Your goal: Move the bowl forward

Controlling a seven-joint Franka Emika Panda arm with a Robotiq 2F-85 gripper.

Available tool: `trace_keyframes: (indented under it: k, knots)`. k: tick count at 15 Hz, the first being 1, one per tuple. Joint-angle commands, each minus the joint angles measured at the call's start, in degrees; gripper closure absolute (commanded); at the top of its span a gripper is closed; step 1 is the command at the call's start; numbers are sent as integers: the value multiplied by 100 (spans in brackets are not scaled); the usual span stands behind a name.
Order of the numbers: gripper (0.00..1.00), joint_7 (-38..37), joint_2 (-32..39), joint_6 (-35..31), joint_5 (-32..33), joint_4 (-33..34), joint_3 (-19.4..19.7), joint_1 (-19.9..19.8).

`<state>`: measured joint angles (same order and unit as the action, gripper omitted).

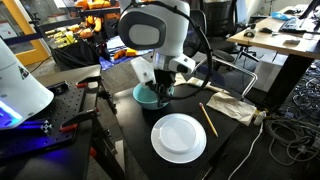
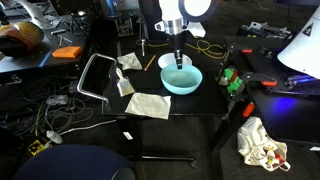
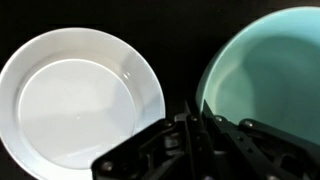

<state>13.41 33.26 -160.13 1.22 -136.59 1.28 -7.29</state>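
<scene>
The teal-green bowl [image 1: 145, 96] stands on the black table, just behind the white plate [image 1: 178, 137]. It shows in both exterior views, here too [image 2: 182, 80]. My gripper [image 1: 163, 98] reaches down onto the bowl's rim on the side nearest the plate [image 2: 178, 63]. In the wrist view the two fingers [image 3: 197, 112] are close together, pinching the bowl's rim [image 3: 270, 70], with the plate [image 3: 75, 100] to the left. The bowl rests on the table.
A pencil [image 1: 208, 120] and a beige cloth [image 1: 232, 106] lie beside the plate. Another cloth [image 2: 148, 105] and a metal frame [image 2: 95, 75] lie near the table edge. Red-handled clamps [image 1: 75, 122] and a white device [image 1: 20, 85] stand alongside.
</scene>
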Motion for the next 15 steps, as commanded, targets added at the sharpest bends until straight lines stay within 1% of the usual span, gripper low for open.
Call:
trace_keyframes:
  k: [1, 6, 13, 14, 15]
  knots:
    - [99, 178, 21, -93, 220, -214, -129, -47]
    - [99, 375, 9, -41, 427, -300, -144, 36]
    - [99, 336, -107, -52, 783, -547, -83, 164]
    - [70, 282, -142, -57, 835, -581, -42, 214]
    - [68, 253, -174, -88, 881, -618, -14, 243]
